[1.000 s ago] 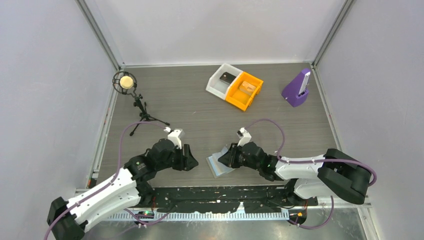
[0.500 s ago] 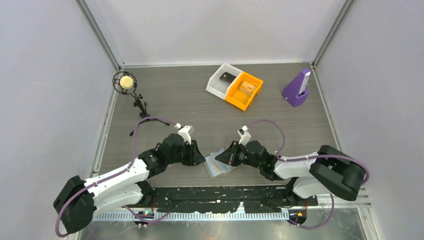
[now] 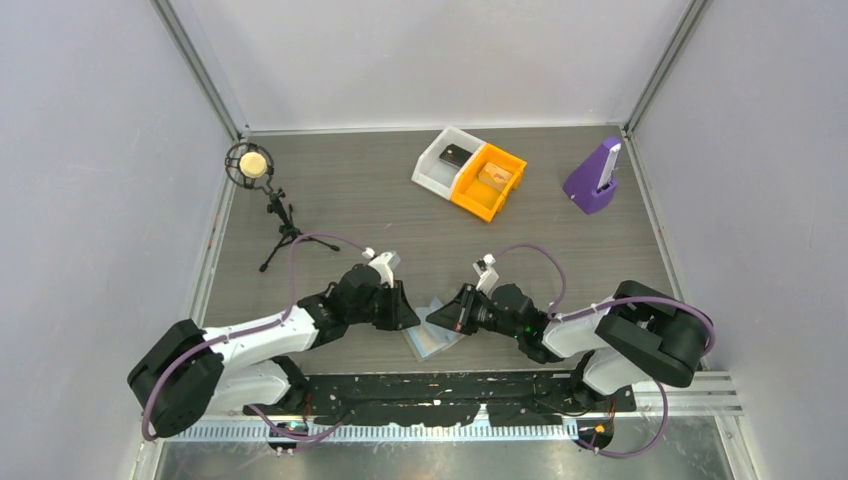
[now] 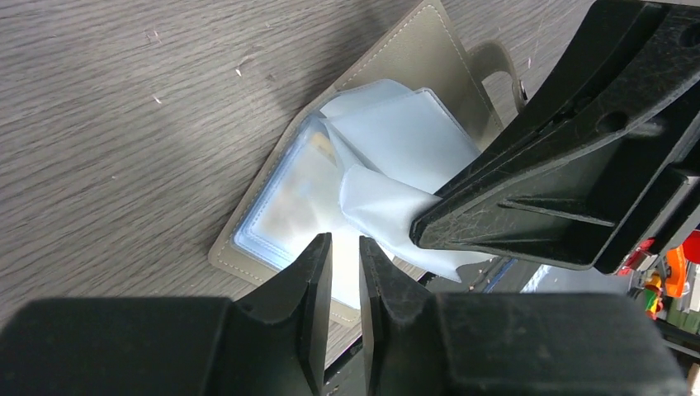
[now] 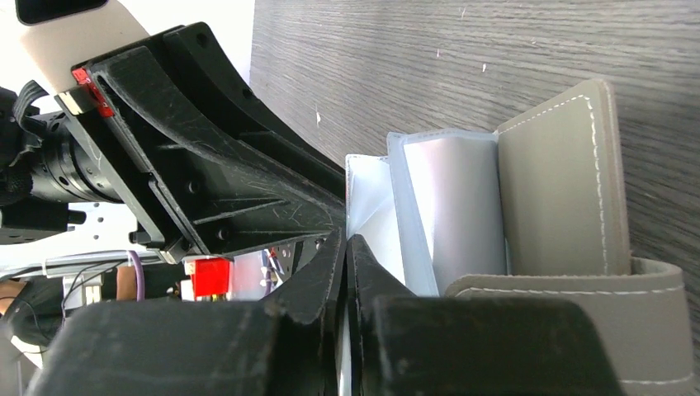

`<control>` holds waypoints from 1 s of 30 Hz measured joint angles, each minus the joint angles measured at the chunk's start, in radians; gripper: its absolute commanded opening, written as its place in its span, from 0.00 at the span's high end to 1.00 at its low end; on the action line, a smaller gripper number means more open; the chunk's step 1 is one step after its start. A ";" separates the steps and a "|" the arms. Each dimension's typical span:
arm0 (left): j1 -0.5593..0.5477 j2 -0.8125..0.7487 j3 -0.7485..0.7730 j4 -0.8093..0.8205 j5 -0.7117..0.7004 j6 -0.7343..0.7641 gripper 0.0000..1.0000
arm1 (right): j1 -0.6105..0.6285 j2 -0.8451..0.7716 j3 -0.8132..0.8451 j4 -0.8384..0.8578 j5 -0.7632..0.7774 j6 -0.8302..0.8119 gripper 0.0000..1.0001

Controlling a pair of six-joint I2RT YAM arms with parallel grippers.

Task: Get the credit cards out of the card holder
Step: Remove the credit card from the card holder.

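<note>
The card holder (image 3: 424, 346) lies open near the table's front edge, grey-brown outside (image 4: 413, 49) with light blue frosted sleeves fanned up (image 5: 462, 198). My right gripper (image 3: 441, 318) (image 5: 345, 239) is shut on the edge of one thin sleeve and holds it lifted off the stack. My left gripper (image 3: 406, 312) (image 4: 340, 243) hovers just left of it over the lower blue panel. Its jaws stand a narrow gap apart with nothing between them. The two grippers' fingers (image 4: 561, 181) almost meet over the holder. The credit cards do not show clearly through the sleeves.
A white bin (image 3: 438, 160) and an orange bin (image 3: 490, 182) stand together at the back. A purple stand (image 3: 593, 178) is at the back right. A microphone on a tripod (image 3: 251, 164) stands at the left. The black base rail (image 3: 450, 385) runs just in front of the holder.
My left arm has swung right to the card holder while its jaws narrowed. My right gripper has closed on the sleeve and edged left.
</note>
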 measured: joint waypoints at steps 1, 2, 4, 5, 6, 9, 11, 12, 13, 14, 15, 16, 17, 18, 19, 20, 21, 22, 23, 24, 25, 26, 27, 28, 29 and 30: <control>0.000 0.007 0.000 0.007 0.003 -0.004 0.80 | -0.001 0.005 -0.002 0.010 -0.002 0.005 0.87; -0.001 0.011 0.000 0.012 0.005 -0.006 0.80 | -0.004 0.008 -0.004 0.016 -0.002 0.008 0.85; -0.002 0.018 0.000 0.025 0.008 -0.010 0.80 | -0.006 0.008 -0.010 0.026 -0.003 0.012 0.78; -0.002 0.023 0.000 0.035 0.011 -0.013 0.80 | -0.006 0.008 -0.012 0.028 -0.003 0.014 0.75; -0.003 0.026 0.000 0.044 0.013 -0.013 0.80 | -0.009 0.005 -0.013 0.026 -0.003 0.015 0.73; -0.005 0.043 0.000 0.074 0.023 -0.016 0.79 | -0.019 -0.024 -0.015 0.002 -0.005 0.012 0.61; -0.008 0.060 0.000 0.090 0.029 -0.017 0.79 | -0.029 -0.087 -0.017 -0.053 -0.001 -0.003 0.54; -0.009 0.070 0.002 0.098 0.033 -0.017 0.79 | -0.034 -0.117 -0.017 -0.076 0.001 -0.010 0.52; -0.009 0.081 0.004 0.105 0.035 -0.017 0.78 | -0.040 -0.169 -0.016 -0.125 0.012 -0.025 0.48; -0.009 0.093 0.007 0.109 0.039 -0.017 0.78 | -0.044 -0.208 -0.016 -0.162 0.021 -0.035 0.46; -0.010 0.106 0.011 0.113 0.043 -0.018 0.78 | -0.048 -0.257 -0.014 -0.212 0.037 -0.050 0.45; -0.010 0.119 0.016 0.116 0.046 -0.018 0.78 | -0.051 -0.304 -0.009 -0.271 0.053 -0.068 0.43; -0.010 0.132 0.023 0.119 0.050 -0.018 0.78 | -0.053 -0.348 -0.003 -0.331 0.074 -0.085 0.43; -0.011 0.142 0.028 0.122 0.052 -0.018 0.78 | -0.056 -0.393 0.004 -0.391 0.098 -0.101 0.42; -0.013 0.156 0.038 0.124 0.055 -0.018 0.77 | -0.059 -0.437 0.011 -0.451 0.121 -0.117 0.42; -0.015 0.166 0.046 0.127 0.058 -0.018 0.78 | -0.061 -0.475 0.016 -0.500 0.142 -0.131 0.42; -0.017 0.175 0.057 0.127 0.059 -0.018 0.78 | -0.065 -0.513 0.022 -0.552 0.162 -0.146 0.42; -0.019 0.182 0.065 0.128 0.061 -0.017 0.78 | -0.066 -0.546 0.026 -0.597 0.178 -0.158 0.43; -0.021 0.192 0.077 0.129 0.062 -0.017 0.78 | -0.069 -0.587 0.031 -0.648 0.197 -0.173 0.43; -0.023 0.203 0.090 0.134 0.063 -0.017 0.78 | -0.071 -0.621 0.032 -0.683 0.211 -0.184 0.46; -0.024 0.213 0.099 0.138 0.065 -0.017 0.78 | -0.072 -0.661 0.034 -0.726 0.227 -0.198 0.47; -0.026 0.228 0.112 0.142 0.067 -0.017 0.77 | -0.072 -0.704 0.035 -0.761 0.239 -0.214 0.51; -0.027 0.249 0.128 0.149 0.070 -0.017 0.78 | -0.072 -0.742 0.038 -0.793 0.249 -0.228 0.52; -0.028 0.266 0.138 0.154 0.072 -0.017 0.78 | -0.073 -0.772 0.041 -0.817 0.254 -0.243 0.55; -0.028 0.287 0.149 0.164 0.077 -0.017 0.78 | -0.073 -0.794 0.047 -0.835 0.255 -0.253 0.56; -0.028 0.306 0.157 0.172 0.080 -0.017 0.78 | -0.073 -0.805 0.050 -0.846 0.253 -0.262 0.58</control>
